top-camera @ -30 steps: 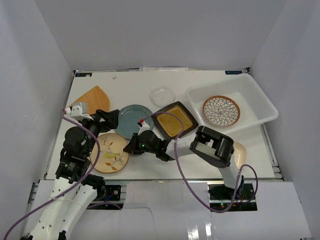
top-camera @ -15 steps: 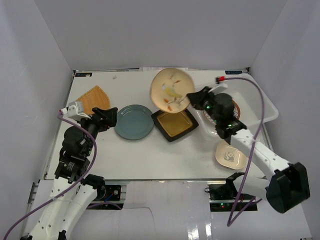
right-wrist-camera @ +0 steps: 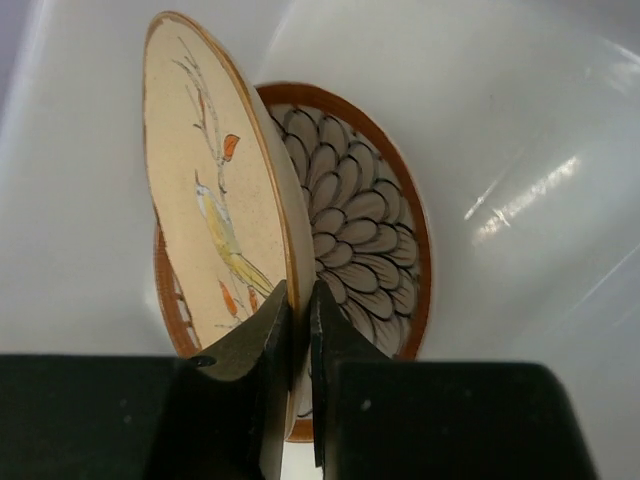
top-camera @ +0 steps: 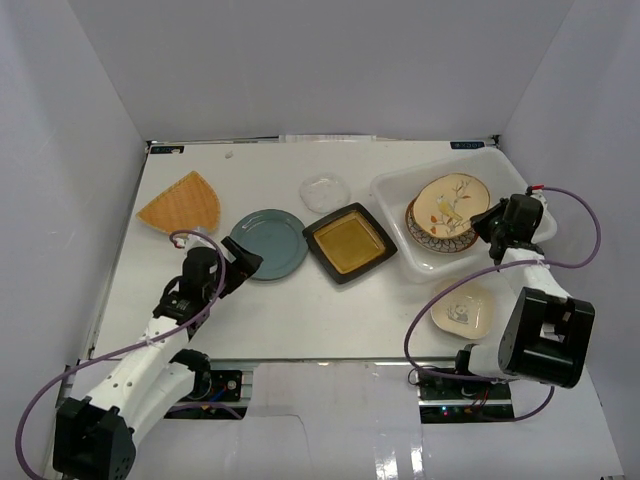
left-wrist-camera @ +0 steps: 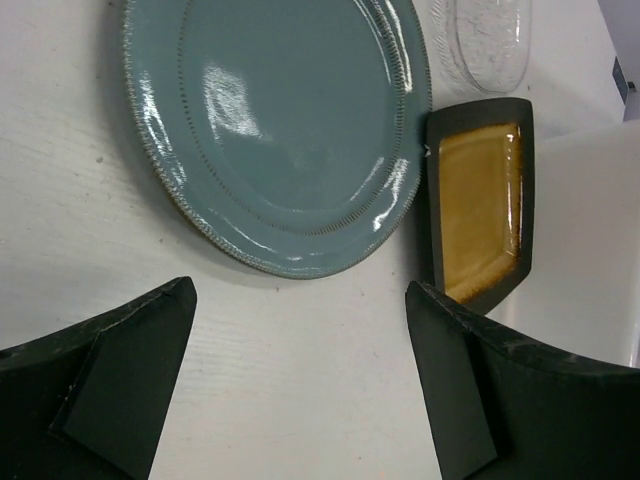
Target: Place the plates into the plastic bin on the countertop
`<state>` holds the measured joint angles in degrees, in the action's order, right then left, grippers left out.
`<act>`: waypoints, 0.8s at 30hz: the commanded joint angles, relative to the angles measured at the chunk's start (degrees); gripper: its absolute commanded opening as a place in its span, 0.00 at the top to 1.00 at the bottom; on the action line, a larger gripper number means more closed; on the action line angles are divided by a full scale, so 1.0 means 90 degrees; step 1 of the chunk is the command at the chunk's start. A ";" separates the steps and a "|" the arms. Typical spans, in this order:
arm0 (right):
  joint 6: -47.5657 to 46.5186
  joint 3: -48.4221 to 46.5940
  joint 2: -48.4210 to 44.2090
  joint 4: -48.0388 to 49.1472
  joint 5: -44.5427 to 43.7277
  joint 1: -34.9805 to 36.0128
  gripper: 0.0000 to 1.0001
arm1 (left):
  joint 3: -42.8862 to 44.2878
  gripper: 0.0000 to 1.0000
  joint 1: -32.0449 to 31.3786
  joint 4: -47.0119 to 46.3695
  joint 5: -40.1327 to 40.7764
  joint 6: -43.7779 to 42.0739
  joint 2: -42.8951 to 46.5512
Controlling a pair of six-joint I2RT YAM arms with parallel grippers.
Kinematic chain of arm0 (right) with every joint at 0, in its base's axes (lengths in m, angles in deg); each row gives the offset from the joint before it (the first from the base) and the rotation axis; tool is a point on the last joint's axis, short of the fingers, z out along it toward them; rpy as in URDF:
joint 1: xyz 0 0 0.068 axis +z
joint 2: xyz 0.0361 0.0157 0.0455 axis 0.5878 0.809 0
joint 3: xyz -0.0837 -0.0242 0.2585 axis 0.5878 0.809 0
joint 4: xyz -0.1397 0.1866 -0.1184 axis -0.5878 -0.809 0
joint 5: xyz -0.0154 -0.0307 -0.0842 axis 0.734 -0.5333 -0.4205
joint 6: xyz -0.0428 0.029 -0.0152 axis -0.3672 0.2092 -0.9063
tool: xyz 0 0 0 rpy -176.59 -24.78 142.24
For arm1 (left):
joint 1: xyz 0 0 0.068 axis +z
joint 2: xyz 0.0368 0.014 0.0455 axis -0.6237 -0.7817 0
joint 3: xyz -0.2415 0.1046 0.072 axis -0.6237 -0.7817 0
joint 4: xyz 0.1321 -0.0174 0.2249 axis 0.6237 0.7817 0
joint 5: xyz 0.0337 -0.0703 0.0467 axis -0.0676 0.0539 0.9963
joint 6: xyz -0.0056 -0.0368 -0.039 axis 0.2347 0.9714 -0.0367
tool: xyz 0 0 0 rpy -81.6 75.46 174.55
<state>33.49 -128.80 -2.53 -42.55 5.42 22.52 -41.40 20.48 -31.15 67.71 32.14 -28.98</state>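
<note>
My right gripper (top-camera: 488,224) (right-wrist-camera: 298,320) is shut on the rim of a cream bird-painted dish (top-camera: 450,205) (right-wrist-camera: 215,215), held tilted inside the plastic bin (top-camera: 500,178) over the brown-rimmed petal-patterned plate (top-camera: 428,236) (right-wrist-camera: 365,250). My left gripper (top-camera: 243,263) (left-wrist-camera: 300,375) is open and empty over the countertop (top-camera: 330,310), just short of the near rim of the round blue-grey plate (top-camera: 272,243) (left-wrist-camera: 280,130). The black square plate with yellow centre (top-camera: 350,241) (left-wrist-camera: 480,210), the orange fan plate (top-camera: 183,202), the clear glass plate (top-camera: 325,191) (left-wrist-camera: 490,40) and a second cream dish (top-camera: 462,310) lie on the countertop.
White walls enclose the countertop at the left, back and right. The second cream dish lies near the front right edge beside the right arm's base. Cables loop off both arms.
The right arm has carried the cream bird dish from above the black plate into the bin. The left arm has dropped low, its gripper now by the blue-grey plate.
</note>
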 commanded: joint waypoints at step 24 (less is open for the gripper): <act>0.0915 0.1314 -0.1330 0.1573 0.1970 -0.0065 0.08 | -0.1163 0.35 0.1133 -0.4874 -0.0300 0.0824 -0.3478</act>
<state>39.55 -119.49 -10.07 -33.89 18.33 21.87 -49.07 29.72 -67.50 67.95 38.74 -57.92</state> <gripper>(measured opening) 0.920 0.674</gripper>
